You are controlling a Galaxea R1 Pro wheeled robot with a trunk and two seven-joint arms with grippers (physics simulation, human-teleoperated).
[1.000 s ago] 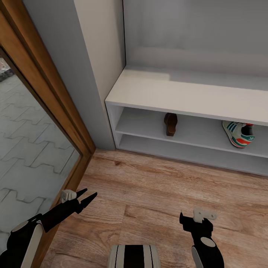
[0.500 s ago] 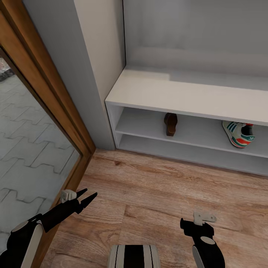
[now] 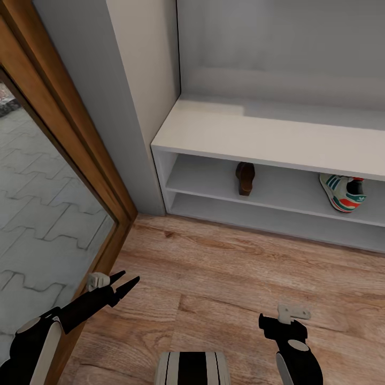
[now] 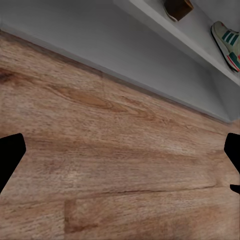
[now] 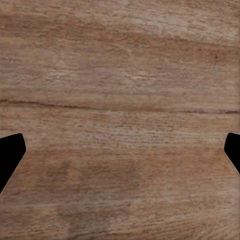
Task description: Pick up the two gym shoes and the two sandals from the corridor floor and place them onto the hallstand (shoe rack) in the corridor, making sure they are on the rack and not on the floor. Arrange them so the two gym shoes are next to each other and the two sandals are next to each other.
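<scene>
Between the earlier head view and this one almost nothing has shifted: only the right black two-fingered gripper (image 3: 282, 321) has sunk a little lower and nearer the robot, while the rack and shoes sit where they were.

That right gripper hangs over bare light brown wood-plank floor (image 3: 224, 278); its wrist view shows both fingertips (image 5: 11, 155) spread wide to the frame edges with nothing between them, so it is released and empty. The left black gripper (image 3: 124, 282) is likewise parted and empty, its fingers angled forward beside the wooden door frame (image 3: 101, 214).

Farther out stands the low white bench-like shoe rack (image 3: 256, 133). On its upper shelf sits one dark brown woven sandal (image 3: 245, 178), heel toward the robot, and well apart to the right one cream-white sneaker with green stripes and a red-orange heel patch (image 3: 342, 193), partly hidden by the rack's top board. The gap between them probably leaves room for each one's partner.

Neither partner shoe is in sight, so I judge the task roughly half done, with both arms held low and open ready to fetch the next shoe.
</scene>
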